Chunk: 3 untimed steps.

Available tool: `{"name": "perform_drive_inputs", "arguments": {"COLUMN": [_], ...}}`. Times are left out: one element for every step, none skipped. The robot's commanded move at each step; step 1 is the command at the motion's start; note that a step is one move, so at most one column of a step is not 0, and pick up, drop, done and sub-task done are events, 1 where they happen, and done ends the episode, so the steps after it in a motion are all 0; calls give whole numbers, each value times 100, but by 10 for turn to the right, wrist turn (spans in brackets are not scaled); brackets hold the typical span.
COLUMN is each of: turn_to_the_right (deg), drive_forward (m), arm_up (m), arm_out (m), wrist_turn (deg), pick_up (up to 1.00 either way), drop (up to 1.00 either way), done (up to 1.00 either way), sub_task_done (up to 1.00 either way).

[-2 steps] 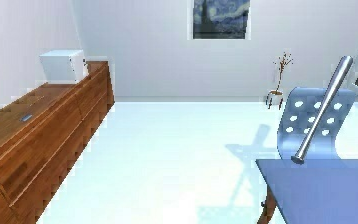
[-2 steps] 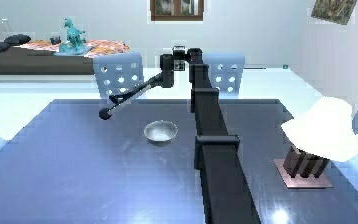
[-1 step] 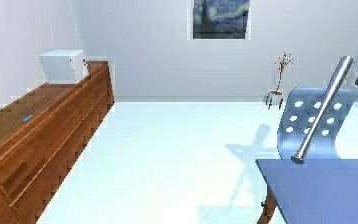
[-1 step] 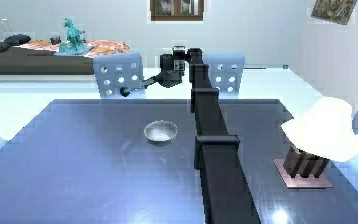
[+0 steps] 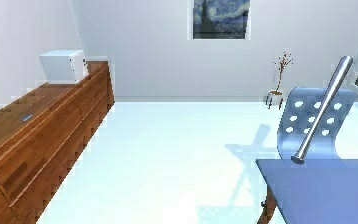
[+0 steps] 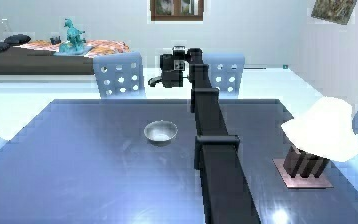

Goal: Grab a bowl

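Since the task is to grab a bowl, what counts is how the small round grey bowl (image 6: 161,131) lies against the dark two-finger gripper (image 6: 155,80). In the arm side view the bowl stands upright on the dark blue glossy tabletop (image 6: 77,150), about mid-table and just left of the dark square arm bar (image 6: 212,130). The gripper sits higher in the picture, near the table's far edge and just right of a pale blue perforated chair back (image 6: 118,75). So the bowl lies on the near side of the gripper, back along the arm and slightly to the arm side view's left, the side toward which the fingers point. A round bowl has no long axis to line up with, so its rim could be taken from any side. As a judgement, the arm reaches out past the bowl, and the coming move calls for drawing the reach in and lowering to the rim. How high the gripper stands above the tabletop cannot be told. Neither the set of the fingers nor whether the gripper holds anything can be told, as its far end is hard to make out. A white shade-like shape (image 6: 325,125) stands well apart from the bowl, across the arm bar.
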Motion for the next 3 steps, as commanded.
{"name": "perform_drive_inputs", "arguments": {"turn_to_the_right": [0, 0, 0], "drive_forward": [0, 0, 0], "arm_up": [-30, 0, 10], "arm_out": [0, 0, 0], "wrist_turn": [0, 0, 0], "pick_up": [0, 100, 0], "drop": [0, 0, 0], "done": [0, 0, 0], "sub_task_done": [0, 0, 0]}}
